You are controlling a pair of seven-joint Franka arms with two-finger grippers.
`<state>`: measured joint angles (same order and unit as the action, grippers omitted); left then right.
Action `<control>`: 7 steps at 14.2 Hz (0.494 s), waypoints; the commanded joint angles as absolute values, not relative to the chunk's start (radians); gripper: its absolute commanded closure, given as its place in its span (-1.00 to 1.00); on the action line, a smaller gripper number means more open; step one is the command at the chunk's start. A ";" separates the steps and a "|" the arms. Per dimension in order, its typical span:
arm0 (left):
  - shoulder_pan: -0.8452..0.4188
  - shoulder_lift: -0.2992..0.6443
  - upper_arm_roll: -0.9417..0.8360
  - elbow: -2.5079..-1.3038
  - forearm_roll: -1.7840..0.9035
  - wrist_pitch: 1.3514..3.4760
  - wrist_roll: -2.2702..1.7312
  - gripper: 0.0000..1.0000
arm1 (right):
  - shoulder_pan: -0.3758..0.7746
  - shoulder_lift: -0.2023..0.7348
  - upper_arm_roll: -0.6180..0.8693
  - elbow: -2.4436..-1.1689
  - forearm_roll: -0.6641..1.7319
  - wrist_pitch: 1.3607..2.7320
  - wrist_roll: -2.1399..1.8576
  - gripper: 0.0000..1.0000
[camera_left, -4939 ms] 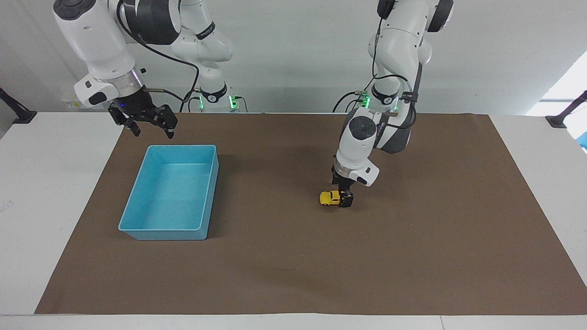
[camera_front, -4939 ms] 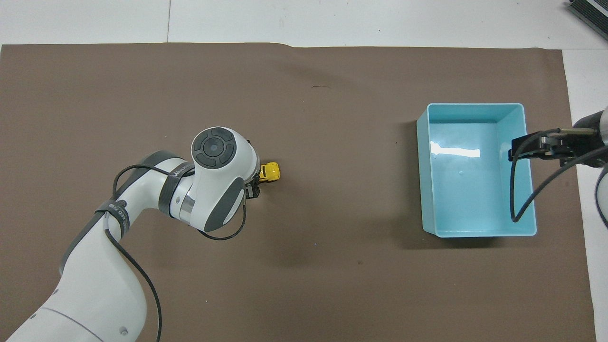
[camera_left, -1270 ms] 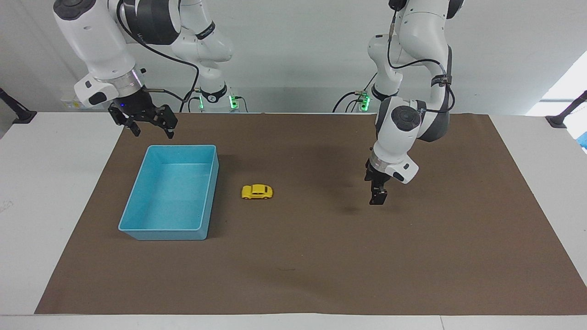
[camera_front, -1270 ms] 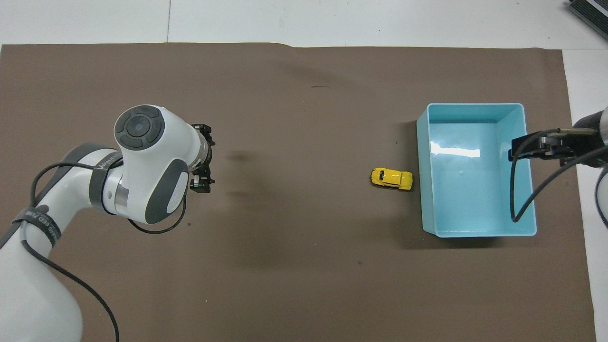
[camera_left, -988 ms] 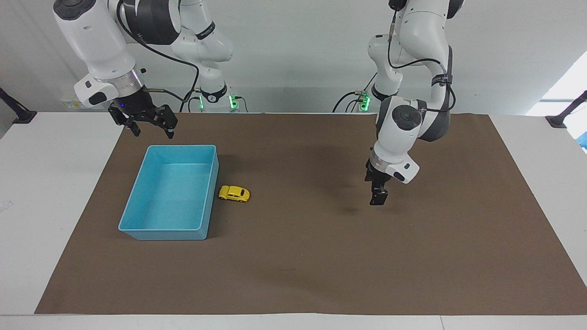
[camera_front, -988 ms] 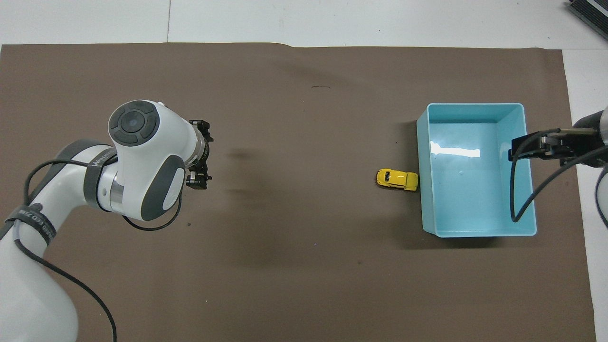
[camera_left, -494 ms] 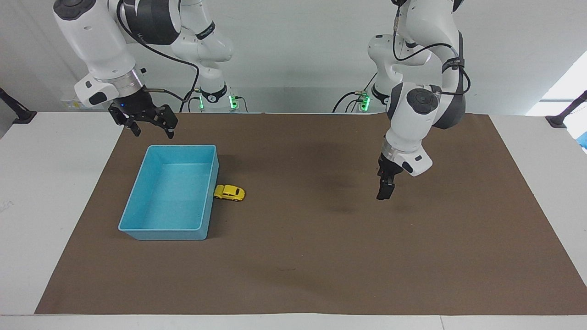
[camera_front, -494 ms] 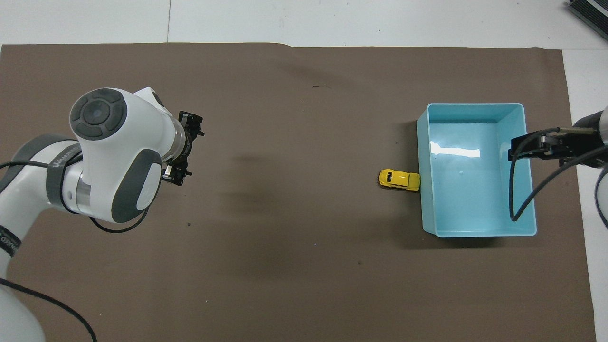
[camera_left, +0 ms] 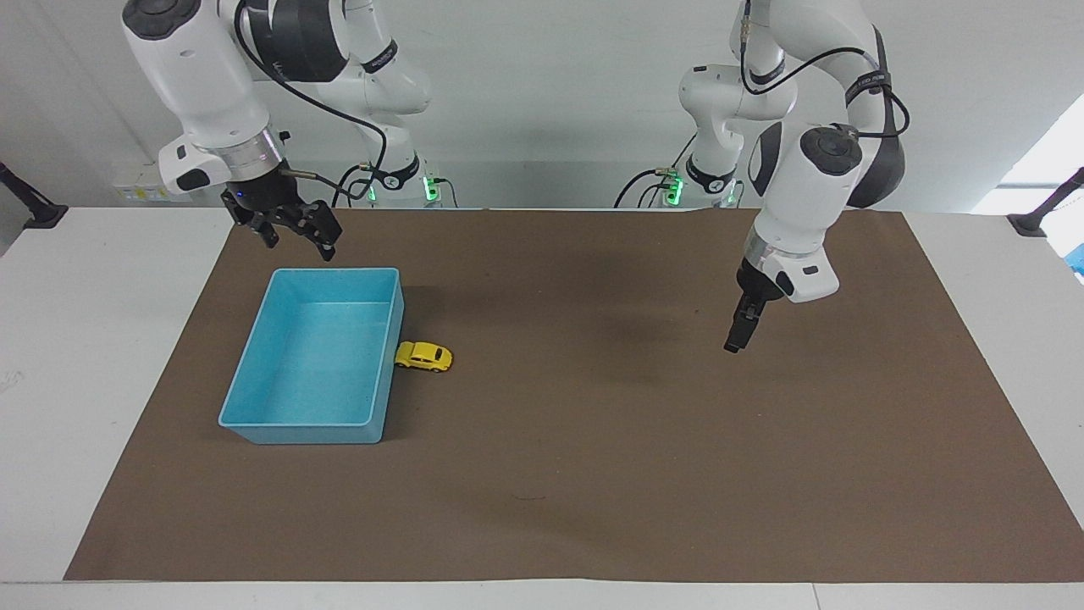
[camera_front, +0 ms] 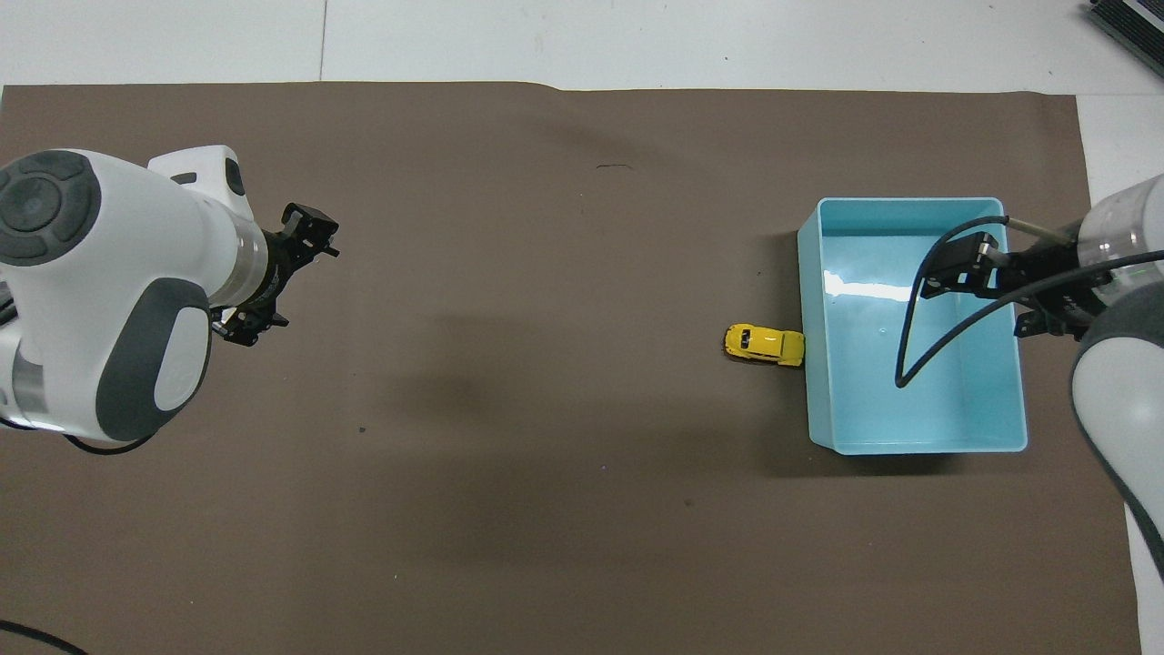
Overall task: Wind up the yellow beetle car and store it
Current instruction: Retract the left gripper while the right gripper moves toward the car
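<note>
Two grippers are in your view, and neither holds anything. Your left gripper (camera_left: pixel 733 337) hangs above bare brown mat (camera_left: pixel 593 474) toward the left arm's end of the table, fingers spread apart in the overhead view, with nothing between them. The yellow beetle car (camera_left: pixel 423 356) sits well apart from it, on its wheels on the mat, its end touching the outer long wall of the blue bin (camera_left: pixel 254 364) on the side that faces the left gripper. The car is outside the bin, about midway along that wall. Your right gripper (camera_left: pixel 295 232) hovers over the bin, fingers spread and empty; the car lies below it and off toward the left arm's end, with the bin's open interior between them. The bin holds nothing that you can see.
</note>
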<state>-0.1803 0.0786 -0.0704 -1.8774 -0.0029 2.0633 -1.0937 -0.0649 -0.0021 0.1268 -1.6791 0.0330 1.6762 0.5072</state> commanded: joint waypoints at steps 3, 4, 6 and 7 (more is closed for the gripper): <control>-0.123 0.012 -0.078 -1.882 -0.014 1.945 -0.639 -1.00 | -0.038 -0.017 0.133 -1.723 0.060 1.743 0.756 -1.00; -0.112 0.003 -0.077 -1.882 -0.014 1.934 -0.538 -1.00 | -0.016 -0.012 0.133 -1.726 0.060 1.746 0.814 -1.00; -0.077 -0.012 -0.078 -1.881 -0.014 1.916 -0.340 -1.00 | -0.005 -0.006 0.135 -1.741 0.061 1.773 0.940 -1.00; -0.068 -0.021 -0.077 -1.881 -0.014 1.901 -0.255 -1.00 | 0.011 -0.005 0.135 -1.753 0.063 1.807 1.013 -1.00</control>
